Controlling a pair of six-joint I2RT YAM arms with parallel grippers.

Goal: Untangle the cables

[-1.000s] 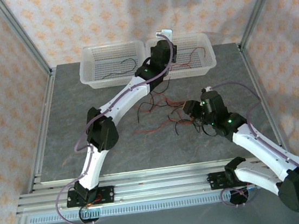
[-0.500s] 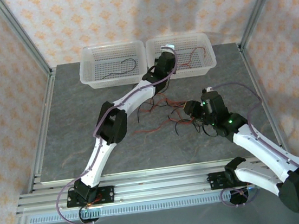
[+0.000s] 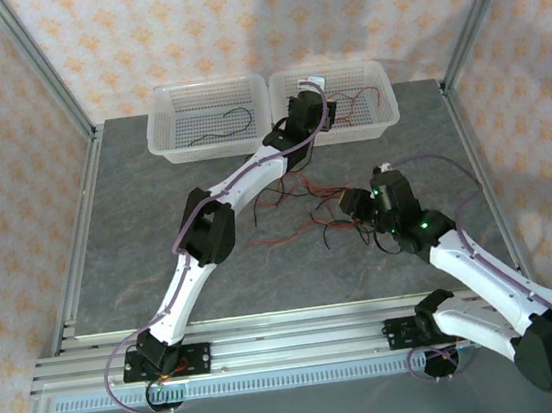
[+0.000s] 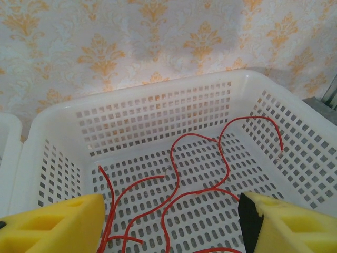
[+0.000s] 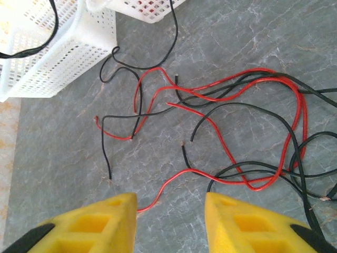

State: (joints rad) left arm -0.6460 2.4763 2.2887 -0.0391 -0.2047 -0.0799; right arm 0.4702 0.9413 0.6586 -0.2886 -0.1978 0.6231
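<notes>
From above, I see my left gripper over the right basket, the tangled cables on the table. Left wrist: its jaws gape empty above red wires. Right wrist: right gripper half-open, empty, over the tangle.

Two white baskets sit along the table's far edge: one black cable in one, several red cables in the other (overlapping, uncountable). More red and black cables tangle mid-table.
</notes>
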